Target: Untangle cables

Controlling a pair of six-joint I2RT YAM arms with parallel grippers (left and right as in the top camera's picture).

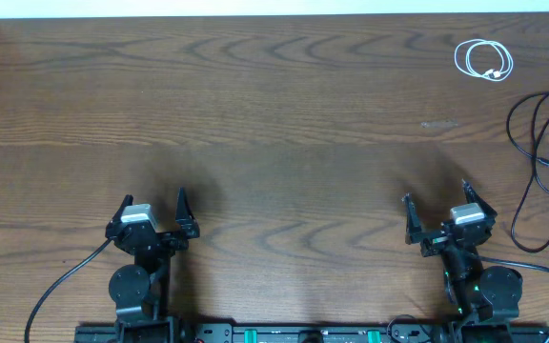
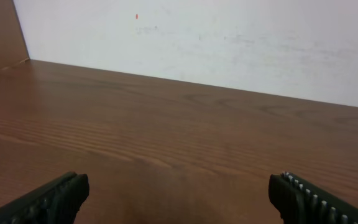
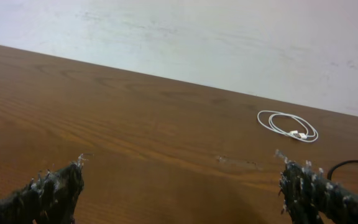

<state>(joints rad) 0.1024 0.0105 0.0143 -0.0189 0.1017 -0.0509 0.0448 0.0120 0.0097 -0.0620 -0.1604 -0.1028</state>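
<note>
Along the far right of the brown wood-grain table (image 1: 255,105), the white cable (image 1: 483,60) lies coiled, apart from the black cable (image 1: 510,124) looping at the right edge. Near the front, the left gripper (image 1: 153,198) and right gripper (image 1: 436,192) hang with fingers spread wide, holding nothing. A pale wall (image 2: 197,43) backs the table.

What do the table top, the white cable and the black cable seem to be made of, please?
Table: looks like wood or wood-look laminate, brown, matte, with visible grain. White cable: probably soft plastic sheath, smooth; it lies in a neat coil. Black cable: likely rubbery plastic, dull; it bends in free loops.
</note>
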